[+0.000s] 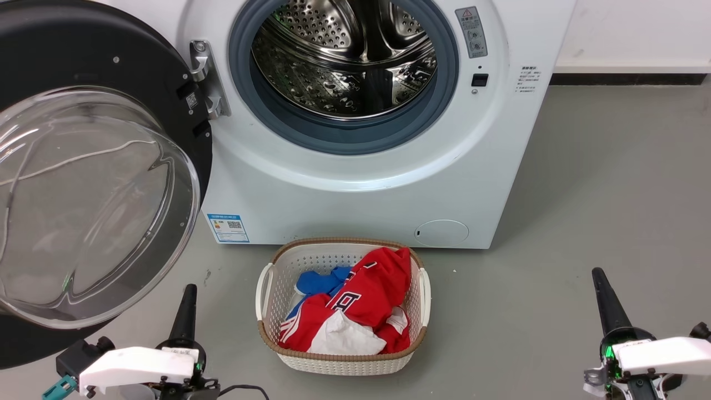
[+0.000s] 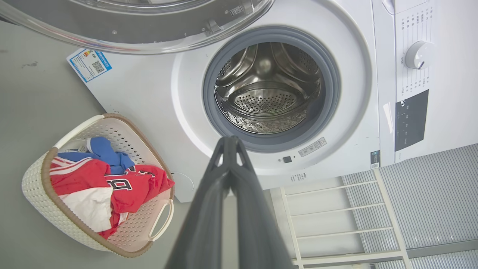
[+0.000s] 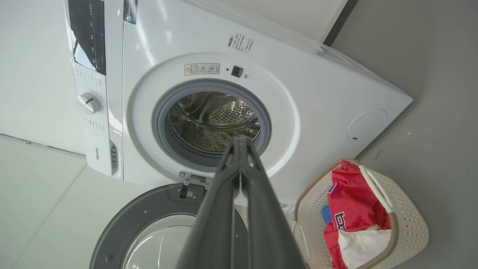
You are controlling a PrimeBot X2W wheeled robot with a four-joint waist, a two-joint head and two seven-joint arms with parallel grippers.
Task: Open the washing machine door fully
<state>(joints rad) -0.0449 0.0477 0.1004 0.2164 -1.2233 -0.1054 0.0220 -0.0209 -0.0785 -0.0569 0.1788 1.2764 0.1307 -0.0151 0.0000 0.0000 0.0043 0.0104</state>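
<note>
I see the left gripper [image 1: 190,289] low in front of the washing machine [image 1: 361,194], off its left front corner, with its two dark fingers pressed together at the tips and holding nothing. The right gripper [image 1: 597,273] sits in front of the washing machine and beyond its right side, well apart from the cabinet; its jaws are likewise closed, tip against tip, and empty. Both grippers hang over the grey floor [image 1: 600,183] and touch nothing. A woven-pattern plastic laundry basket [image 1: 344,243] stands on the floor just in front of the washing machine, centred below its opening. It holds a red jersey [image 1: 372,289], a blue garment [image 1: 319,280] and a white cloth [image 1: 344,339]. The washing machine door [image 1: 83,55] is swung out to the left of the washing machine's opening, clear of it, with the clear glass bowl [image 1: 94,205] bulging toward the head camera. The metal hinge [image 1: 206,78] joins the door to the washing machine's front panel at the left edge of the opening. On that panel, the grey rubber gasket [image 1: 344,139] rings the exposed steel drum [image 1: 344,61]. A black latch socket [image 1: 479,79] lies to the right of the opening, and a round service cover [image 1: 442,233] lies at the lower right. The left wrist view shows the control dial [image 2: 420,55] on the washing machine's top band.
</note>
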